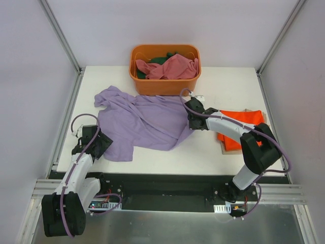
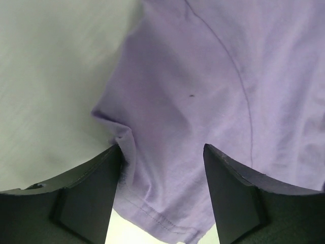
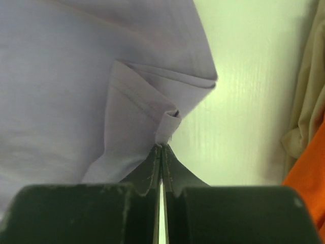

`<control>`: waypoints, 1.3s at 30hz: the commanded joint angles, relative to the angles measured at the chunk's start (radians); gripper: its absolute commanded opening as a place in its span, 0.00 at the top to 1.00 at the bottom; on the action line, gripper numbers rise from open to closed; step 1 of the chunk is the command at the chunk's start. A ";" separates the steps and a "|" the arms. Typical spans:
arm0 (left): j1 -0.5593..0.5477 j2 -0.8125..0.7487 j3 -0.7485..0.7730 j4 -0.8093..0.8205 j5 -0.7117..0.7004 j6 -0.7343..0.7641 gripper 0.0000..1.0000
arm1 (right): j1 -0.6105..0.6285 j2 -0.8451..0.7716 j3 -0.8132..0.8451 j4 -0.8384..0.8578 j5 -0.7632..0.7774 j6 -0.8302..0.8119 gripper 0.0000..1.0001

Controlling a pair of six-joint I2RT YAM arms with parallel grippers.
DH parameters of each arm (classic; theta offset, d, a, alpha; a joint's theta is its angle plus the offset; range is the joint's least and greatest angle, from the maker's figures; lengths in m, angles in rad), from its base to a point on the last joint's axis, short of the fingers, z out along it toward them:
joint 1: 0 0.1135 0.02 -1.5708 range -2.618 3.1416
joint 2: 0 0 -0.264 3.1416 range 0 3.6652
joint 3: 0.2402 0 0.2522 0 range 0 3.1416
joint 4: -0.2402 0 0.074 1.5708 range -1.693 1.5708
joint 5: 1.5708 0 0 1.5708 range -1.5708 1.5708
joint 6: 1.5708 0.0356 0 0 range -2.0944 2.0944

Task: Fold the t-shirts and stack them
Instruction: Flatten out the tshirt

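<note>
Watching the right gripper point(image 3: 161, 147) first, because that's where I reckon this goes wrong. Its jaws are pressed almost flat together, and all they seem to have is a small tab of hem on the purple shirt point(image 1: 147, 119). If I pull hard towards 3 o'clock, I'd expect that sliver to slip out and the fold to collapse.

Second worry: the left gripper point(image 2: 162, 152) is still closing on the cloth. If only the right lifts, the shirt will likely drag and bunch rather than fold.

Third: the right arm reaches across beside the folded orange shirt point(image 1: 244, 122) at 3 o'clock, so a sloppy swing could muss it.

Positions now. The purple shirt lies spread and rumpled on the table, centre to 9 o'clock, below the tub point(image 1: 165, 86) at 12. The right jaws sit on its 3 o'clock edge. The left jaws straddle its 7 o'clock corner, cloth between the fingers and the hem at their base.
</note>
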 commanded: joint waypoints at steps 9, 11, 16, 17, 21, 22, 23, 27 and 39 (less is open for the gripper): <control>0.006 -0.252 -0.105 -0.161 0.133 -0.121 0.38 | -0.101 -0.094 -0.102 0.040 -0.076 -0.029 0.99; 0.007 -0.283 -0.079 -0.249 0.133 -0.141 0.39 | -0.112 -0.106 -0.116 0.041 -0.079 -0.034 0.99; 0.006 -0.375 -0.068 -0.338 0.073 -0.175 0.46 | -0.123 -0.118 -0.126 0.047 -0.094 -0.042 1.00; 0.006 -0.378 -0.071 -0.340 0.074 -0.176 0.50 | -0.126 -0.120 -0.128 0.049 -0.100 -0.042 0.99; 0.007 -0.350 -0.077 -0.335 0.082 -0.173 0.72 | -0.129 -0.118 -0.136 0.049 -0.114 -0.042 1.00; 0.007 -0.343 -0.075 -0.330 0.079 -0.166 0.78 | -0.128 -0.120 -0.137 0.049 -0.115 -0.042 0.99; 0.007 -0.332 -0.071 -0.329 0.076 -0.162 0.80 | -0.128 -0.123 -0.140 0.049 -0.120 -0.042 0.99; 0.007 -0.318 -0.068 -0.318 0.071 -0.156 1.00 | -0.129 -0.152 -0.154 0.049 -0.123 -0.042 0.99; 0.006 -0.386 0.364 -0.268 0.013 -0.047 1.00 | -0.129 -0.482 -0.073 0.009 -0.074 -0.120 1.00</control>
